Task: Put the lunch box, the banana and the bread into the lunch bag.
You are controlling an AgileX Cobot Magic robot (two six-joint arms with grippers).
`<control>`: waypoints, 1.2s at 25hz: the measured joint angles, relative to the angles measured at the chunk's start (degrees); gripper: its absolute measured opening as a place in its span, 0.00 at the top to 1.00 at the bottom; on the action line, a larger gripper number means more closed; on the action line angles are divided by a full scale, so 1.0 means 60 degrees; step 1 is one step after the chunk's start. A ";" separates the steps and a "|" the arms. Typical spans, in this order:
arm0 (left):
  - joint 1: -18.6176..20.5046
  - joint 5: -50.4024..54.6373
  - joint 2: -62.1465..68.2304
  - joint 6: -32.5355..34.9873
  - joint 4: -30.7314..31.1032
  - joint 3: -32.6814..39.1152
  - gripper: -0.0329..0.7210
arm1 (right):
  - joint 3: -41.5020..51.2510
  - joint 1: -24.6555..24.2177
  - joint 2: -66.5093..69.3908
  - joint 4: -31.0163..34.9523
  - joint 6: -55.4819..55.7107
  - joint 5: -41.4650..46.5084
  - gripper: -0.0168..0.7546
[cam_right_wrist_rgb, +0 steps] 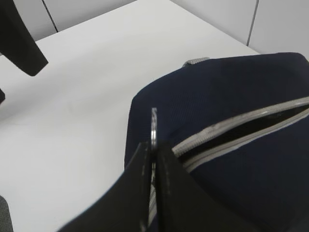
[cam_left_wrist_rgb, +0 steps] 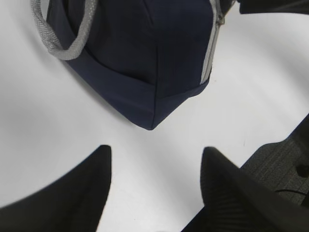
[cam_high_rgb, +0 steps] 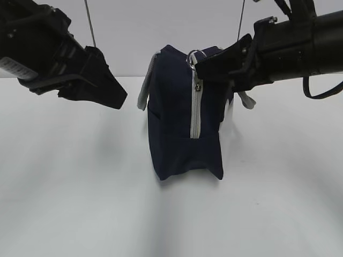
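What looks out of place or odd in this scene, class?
Nothing looks spilled or damaged. The lunch bag stands upright, its zipper partly open. The right end effector pinches the metal ring pull; the left end effector hovers open beside the bag.

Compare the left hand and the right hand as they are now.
The left hand is open and holds nothing; the right hand is shut on the ring pull of the lunch bag. The left hand hangs clear of the bag; the right hand is at the bag's top. Both are black.
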 joint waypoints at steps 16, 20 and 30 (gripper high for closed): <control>0.0000 0.0013 -0.0008 0.1177 -0.0566 0.0111 0.41 | 0.0002 0.0000 0.0000 0.0295 0.0000 -0.0183 1.00; -0.0018 -0.1017 -0.0018 0.2986 -0.2039 0.0935 0.41 | 0.0002 0.0000 0.0000 0.0253 0.0000 -0.0144 1.00; -0.0025 -0.3264 0.0136 0.9636 -0.7584 0.3424 0.41 | -0.0004 0.0000 0.0174 -0.0270 0.0000 0.0007 1.00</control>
